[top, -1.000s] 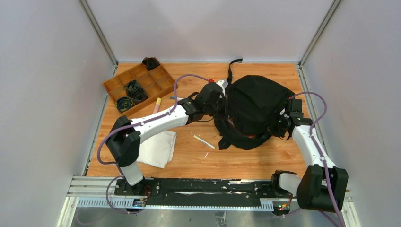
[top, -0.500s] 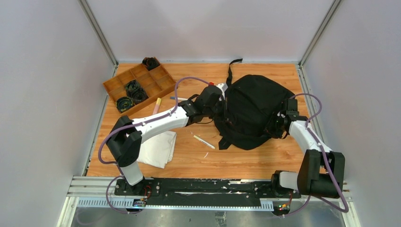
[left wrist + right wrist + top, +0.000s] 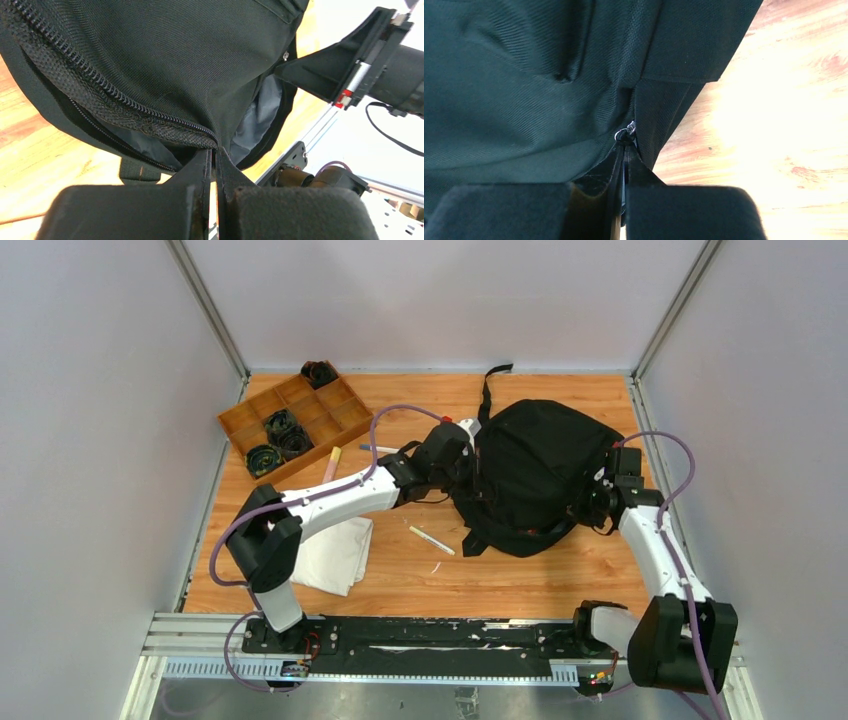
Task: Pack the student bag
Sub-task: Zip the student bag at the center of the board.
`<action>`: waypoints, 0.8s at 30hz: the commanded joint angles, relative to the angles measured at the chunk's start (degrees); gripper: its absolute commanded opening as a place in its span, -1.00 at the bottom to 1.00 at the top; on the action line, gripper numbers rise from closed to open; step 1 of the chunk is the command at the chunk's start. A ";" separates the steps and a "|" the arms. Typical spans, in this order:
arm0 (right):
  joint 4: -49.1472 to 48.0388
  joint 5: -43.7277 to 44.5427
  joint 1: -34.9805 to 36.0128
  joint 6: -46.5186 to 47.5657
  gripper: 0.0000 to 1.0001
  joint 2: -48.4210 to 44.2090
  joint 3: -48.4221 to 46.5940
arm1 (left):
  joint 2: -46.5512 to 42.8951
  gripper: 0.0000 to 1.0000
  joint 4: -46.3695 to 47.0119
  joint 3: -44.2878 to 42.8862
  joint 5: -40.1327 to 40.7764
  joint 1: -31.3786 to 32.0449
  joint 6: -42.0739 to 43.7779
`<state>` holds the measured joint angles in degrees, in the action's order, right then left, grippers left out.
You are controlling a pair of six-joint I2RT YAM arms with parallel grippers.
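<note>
Wood-grain surface (image 3: 500, 575), pale grey walls (image 3: 440, 300) on three sides. Black student bag (image 3: 535, 465) lies right of centre, toward the back. Left gripper (image 3: 215, 150) pinches the bag's zipper edge. Right gripper (image 3: 626, 152) is pressed together on the zipper pull (image 3: 624, 135). Wooden compartment tray (image 3: 335, 400) back-left, folded white cloth (image 3: 335, 555) front-left, pen (image 3: 432, 540) near the bag.

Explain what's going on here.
Both arms are working on the black backpack lying on the wooden table. The left arm has its jaws shut on fabric at the zipper edge; the right arm has its shut on a zipper pull at the bag's side. A folded white cloth and a pen lie outside.
</note>
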<state>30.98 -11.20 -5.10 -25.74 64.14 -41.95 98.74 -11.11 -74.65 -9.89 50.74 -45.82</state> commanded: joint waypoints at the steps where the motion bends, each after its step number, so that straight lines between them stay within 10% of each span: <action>1: 4.59 -3.92 0.62 1.46 -1.00 -2.09 -2.51 | 1.07 -1.00 1.59 -0.70 -0.64 -0.21 0.56; 24: 12.57 -14.92 0.64 2.75 -1.00 -3.88 -8.29 | 0.28 -1.00 0.79 -1.38 -1.06 -0.20 1.34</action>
<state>37.89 -24.88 -5.10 -25.30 62.37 -48.71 99.39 -11.07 -74.65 -9.89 50.43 -45.54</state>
